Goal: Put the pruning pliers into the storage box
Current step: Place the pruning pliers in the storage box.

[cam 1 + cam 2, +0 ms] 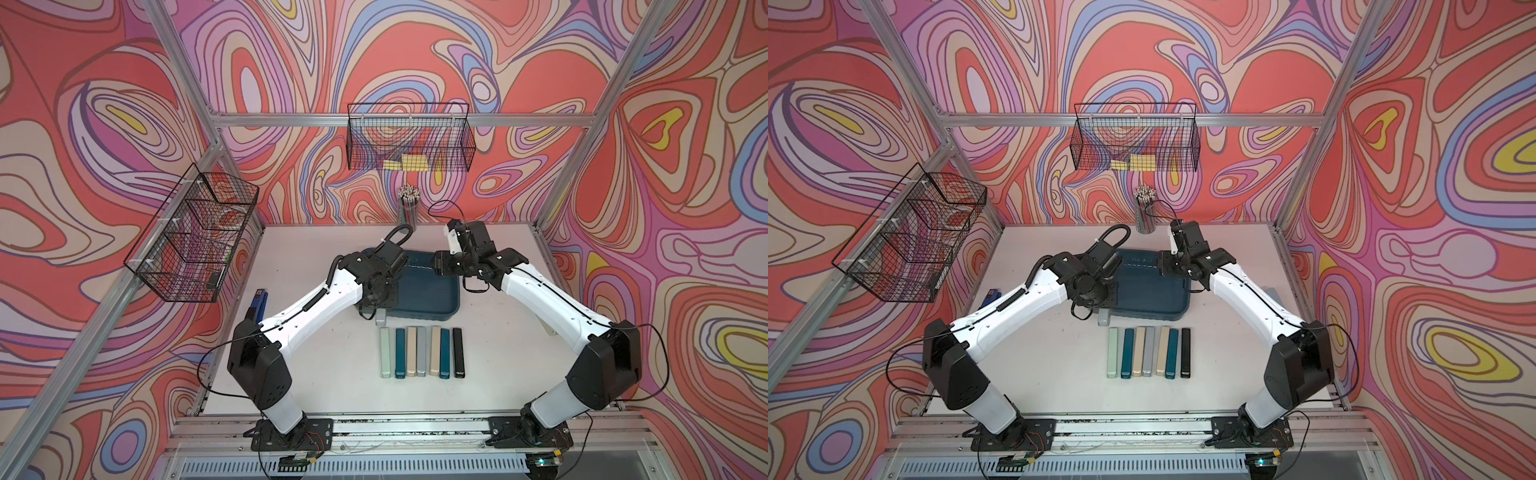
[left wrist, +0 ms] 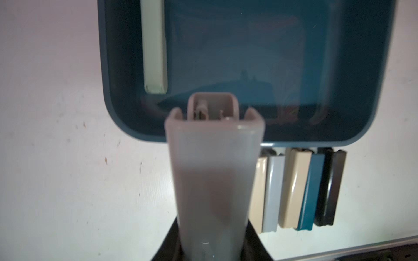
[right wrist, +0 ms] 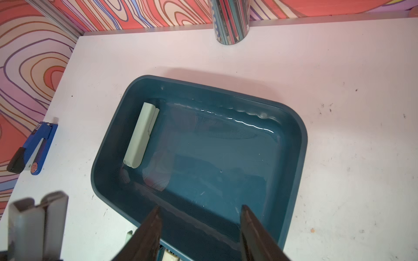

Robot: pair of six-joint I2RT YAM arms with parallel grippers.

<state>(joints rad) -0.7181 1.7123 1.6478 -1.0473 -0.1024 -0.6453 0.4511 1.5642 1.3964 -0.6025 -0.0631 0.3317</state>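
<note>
The storage box (image 1: 432,309) is a dark teal tray in mid-table, seen in both top views (image 1: 1156,313). One pale green pruning pliers case (image 3: 141,135) lies inside along its left wall (image 2: 153,45). My left gripper (image 2: 212,248) is shut on a grey case (image 2: 212,169), held at the box's near left corner; its end shows under the wrist (image 1: 381,319). Several more cases (image 1: 422,353) lie in a row in front of the box. My right gripper (image 3: 201,217) stands open and holds nothing, above the box's far right part (image 1: 441,264).
A blue-and-black stapler (image 1: 258,305) lies at the table's left edge. A pencil cup (image 1: 408,208) stands at the back wall. Wire baskets hang on the left wall (image 1: 195,237) and the back wall (image 1: 409,141). Both arms reach in over the box's sides.
</note>
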